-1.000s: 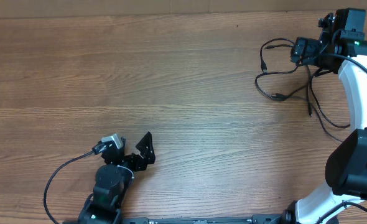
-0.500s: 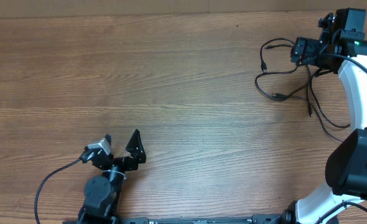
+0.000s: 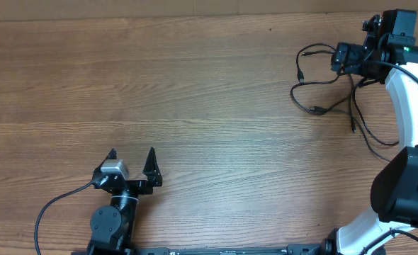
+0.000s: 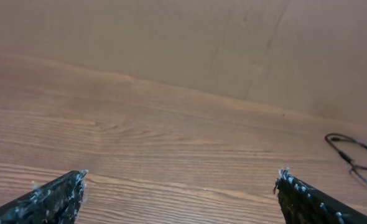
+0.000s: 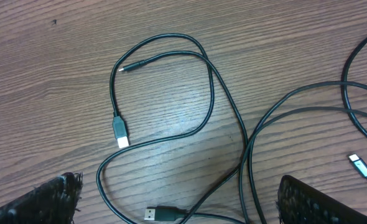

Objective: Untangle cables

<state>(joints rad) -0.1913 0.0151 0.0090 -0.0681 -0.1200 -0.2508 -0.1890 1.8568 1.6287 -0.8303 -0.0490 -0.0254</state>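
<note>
1. The cables lay in a loose tangle at the far right of the counter. The loops fanned out toward the middle, and one long strand trailed back toward the near right edge.
2. The right fingers were spread wide and empty, hanging directly above that tangle. In the wrist view the cables ran across the gap between them. A closed loop ended in a silver-tipped plug just ahead of the left-hand tip.
3. The right arm was reached out to the far edge with its wrist turned down over the cords, so it was much the nearer arm.
4. The left fingers were also spread wide and held nothing. They were raised at the near left edge, pointing away across the counter and well apart from the cords.
5. From the left wrist view, past the left fingers, only one small loop of the cables showed far off to the right.
6. Judging by this, the first pick probably belonged to the right arm: a drop straight down onto a single strand near the loop.
</note>
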